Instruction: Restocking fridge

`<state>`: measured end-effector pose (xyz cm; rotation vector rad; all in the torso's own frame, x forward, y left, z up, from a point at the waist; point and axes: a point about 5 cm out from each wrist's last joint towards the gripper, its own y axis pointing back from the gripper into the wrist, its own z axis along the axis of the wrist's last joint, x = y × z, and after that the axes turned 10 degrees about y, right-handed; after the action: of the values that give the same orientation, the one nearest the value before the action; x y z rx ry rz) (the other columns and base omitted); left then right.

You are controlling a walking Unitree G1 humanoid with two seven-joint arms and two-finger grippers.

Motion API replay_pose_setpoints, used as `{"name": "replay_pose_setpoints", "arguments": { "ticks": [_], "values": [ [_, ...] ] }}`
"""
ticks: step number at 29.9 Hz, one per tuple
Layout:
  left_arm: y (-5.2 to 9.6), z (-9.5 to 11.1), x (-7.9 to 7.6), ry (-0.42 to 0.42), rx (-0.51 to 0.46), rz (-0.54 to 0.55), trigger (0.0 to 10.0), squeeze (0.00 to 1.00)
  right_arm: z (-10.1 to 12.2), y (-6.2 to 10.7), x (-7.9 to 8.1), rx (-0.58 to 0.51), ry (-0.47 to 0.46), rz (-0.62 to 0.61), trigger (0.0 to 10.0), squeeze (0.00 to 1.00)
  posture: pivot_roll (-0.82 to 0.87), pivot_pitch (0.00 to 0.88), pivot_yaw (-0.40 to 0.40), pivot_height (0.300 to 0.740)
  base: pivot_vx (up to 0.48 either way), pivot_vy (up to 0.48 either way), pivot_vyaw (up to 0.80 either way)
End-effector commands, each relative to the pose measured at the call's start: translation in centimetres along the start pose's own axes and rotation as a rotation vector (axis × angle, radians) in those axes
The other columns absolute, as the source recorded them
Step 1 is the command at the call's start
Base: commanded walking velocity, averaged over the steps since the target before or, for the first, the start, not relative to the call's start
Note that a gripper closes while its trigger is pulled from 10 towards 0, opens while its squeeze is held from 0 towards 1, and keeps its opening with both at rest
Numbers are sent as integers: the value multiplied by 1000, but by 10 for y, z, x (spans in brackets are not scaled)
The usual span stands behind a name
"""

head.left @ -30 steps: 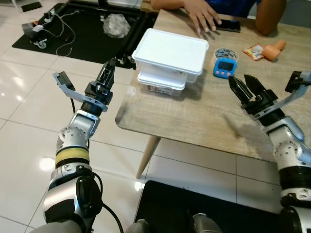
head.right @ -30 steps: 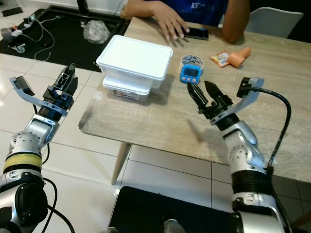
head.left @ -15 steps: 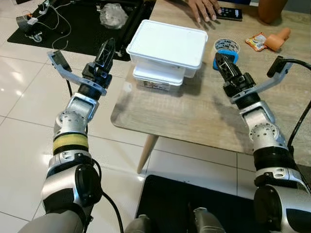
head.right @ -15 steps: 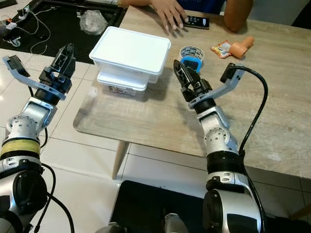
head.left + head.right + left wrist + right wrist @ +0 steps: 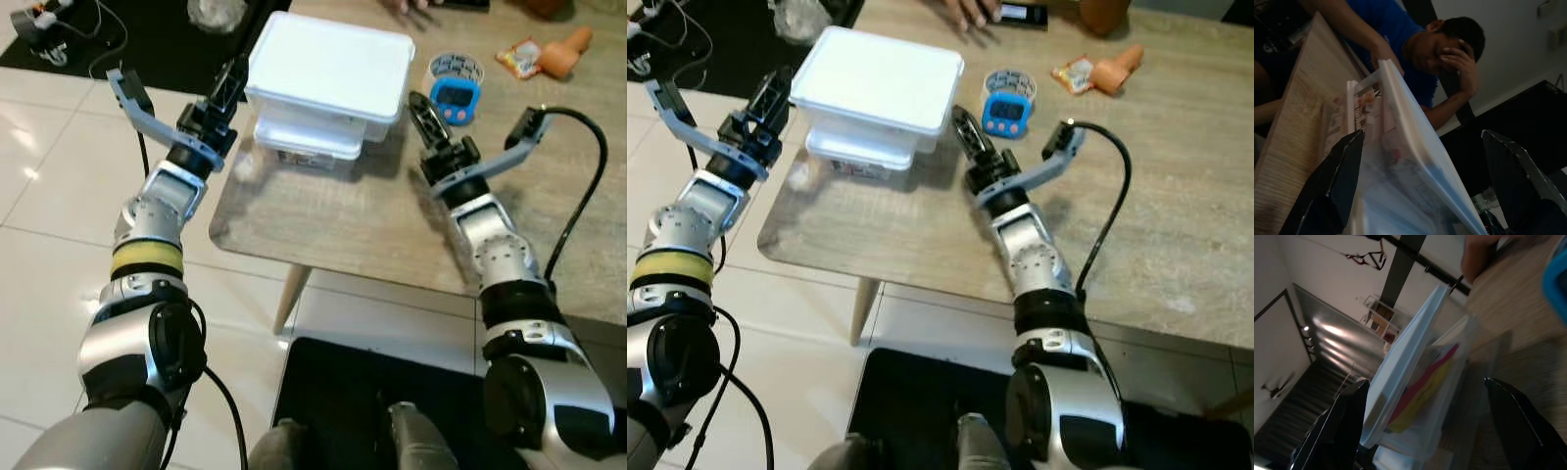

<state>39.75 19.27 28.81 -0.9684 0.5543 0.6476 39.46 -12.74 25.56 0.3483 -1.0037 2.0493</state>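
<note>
On the wooden table (image 5: 1176, 196) I see a blue timer (image 5: 1003, 115), a roll of tape (image 5: 1005, 83) behind it, and an orange snack packet (image 5: 1076, 72). A person's hand (image 5: 965, 10) rests at the far edge. Two stacked white boxes (image 5: 880, 93) sit near the table's left corner. My left gripper (image 5: 774, 106) is just beside their left side, my right gripper (image 5: 967, 137) just beside their right side. Both have their fingers spread apart, with the boxes between the fingers in the wrist views.
</note>
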Motion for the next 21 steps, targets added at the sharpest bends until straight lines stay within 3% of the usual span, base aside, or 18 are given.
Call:
{"name": "replay_pose_setpoints", "arguments": {
  "ticks": [1,5,21],
  "values": [
    [2,7,1,-31,1,19,10000,0,-6,1,-1,9,-37,-11,10000,0,-40,414,8,740,0,0,0],
    [-6,4,-2,-31,13,7,10000,0,-15,-6,8,15,-69,0,10000,0,-47,421,7,740,0,0,0],
    [-12,-12,2,7,49,1,10000,0,-23,-15,15,39,-80,5,10000,0,-67,418,6,740,0,0,0]
  ]
}}
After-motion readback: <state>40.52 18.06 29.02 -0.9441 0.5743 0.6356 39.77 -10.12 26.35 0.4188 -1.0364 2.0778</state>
